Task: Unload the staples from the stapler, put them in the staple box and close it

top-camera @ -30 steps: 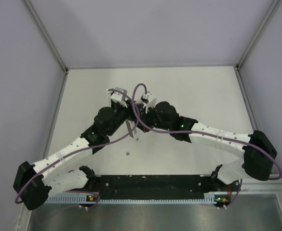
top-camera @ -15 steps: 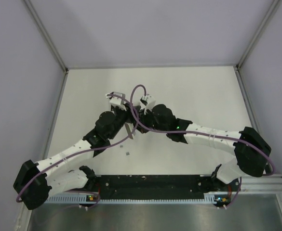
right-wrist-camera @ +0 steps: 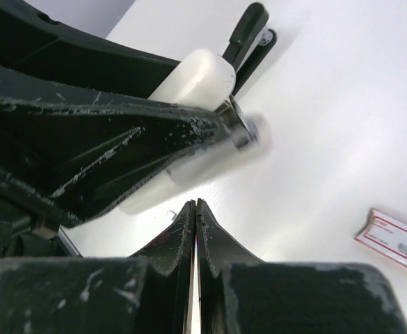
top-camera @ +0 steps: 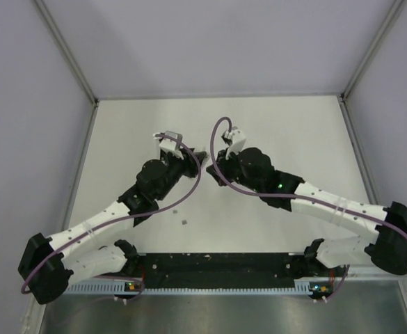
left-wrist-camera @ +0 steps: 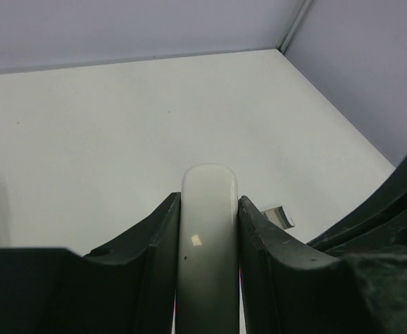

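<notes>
Left pincer point(left-wrist-camera: 209, 200) is clamped on the white stapler point(left-wrist-camera: 206, 264) raised over the worktop point(left-wrist-camera: 120, 125), and a slim black thing point(right-wrist-camera: 248, 31) juts out just behind that stapler – whether the two are joined I cannot tell. Right pincer point(right-wrist-camera: 195, 209) is squeezed shut on nothing, close beside it – a grey speck of staples point(top-camera: 183, 223) lies nearer the arm bases.

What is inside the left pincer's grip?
A white stapler with a rounded tip, clamped between both fingers of the left pincer. A small metal tab peeks out beside one finger. The fingers cover whatever it belongs to, and also the stapler's lower end.
</notes>
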Controlling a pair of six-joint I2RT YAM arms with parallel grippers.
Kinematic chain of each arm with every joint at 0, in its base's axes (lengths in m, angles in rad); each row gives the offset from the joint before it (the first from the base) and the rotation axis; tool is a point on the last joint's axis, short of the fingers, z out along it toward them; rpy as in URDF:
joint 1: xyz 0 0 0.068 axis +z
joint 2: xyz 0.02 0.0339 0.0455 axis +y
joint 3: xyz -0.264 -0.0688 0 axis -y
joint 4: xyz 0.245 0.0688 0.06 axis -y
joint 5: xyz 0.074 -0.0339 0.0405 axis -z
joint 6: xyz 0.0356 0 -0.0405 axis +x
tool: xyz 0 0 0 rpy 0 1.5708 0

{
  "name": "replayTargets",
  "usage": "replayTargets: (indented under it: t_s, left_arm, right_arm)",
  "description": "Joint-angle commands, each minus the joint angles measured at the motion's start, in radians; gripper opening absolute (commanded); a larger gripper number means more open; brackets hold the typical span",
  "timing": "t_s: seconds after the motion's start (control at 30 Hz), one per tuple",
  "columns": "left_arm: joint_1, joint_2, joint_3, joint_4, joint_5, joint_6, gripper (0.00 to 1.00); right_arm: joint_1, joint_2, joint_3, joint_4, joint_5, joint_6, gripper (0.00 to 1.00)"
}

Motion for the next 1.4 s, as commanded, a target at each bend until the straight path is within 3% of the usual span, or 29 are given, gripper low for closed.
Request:
replayTargets:
  t_s: [0.0, 0.23, 0.57, 0.97, 1.37]
  left_arm:
    - [-0.002, -0.019, 0.071, 0.052, 0.005, 0.012, 0.00]
    - [-0.002, -0.012, 0.108, 0.058, 0.013, 0.006, 0.00]
    - [-0.002, -0.027, 0.108, 0.080, 0.053, -0.062, 0.00]
    - [-0.002, -0.055, 0.091, 0.105, 0.119, -0.166, 0.00]
    - [-0.002, -0.039, 0.065, 0.075, 0.240, -0.229, 0.00]
  right_arm:
    - [-0.008, -0.112, -0.012, -0.085, 0.086, -0.037, 0.00]
    - [-0.008, -0.203, -0.101, -0.102, 0.103, -0.024, 0.00]
    - [-0.025, -0.133, -0.141, -0.024, 0.071, 0.019, 0.00]
    - [-0.062, -0.044, -0.121, 0.191, -0.001, 0.074, 0.00]
    - [-0.071, -0.036, -0.049, 0.248, -0.036, 0.032, 0.00]
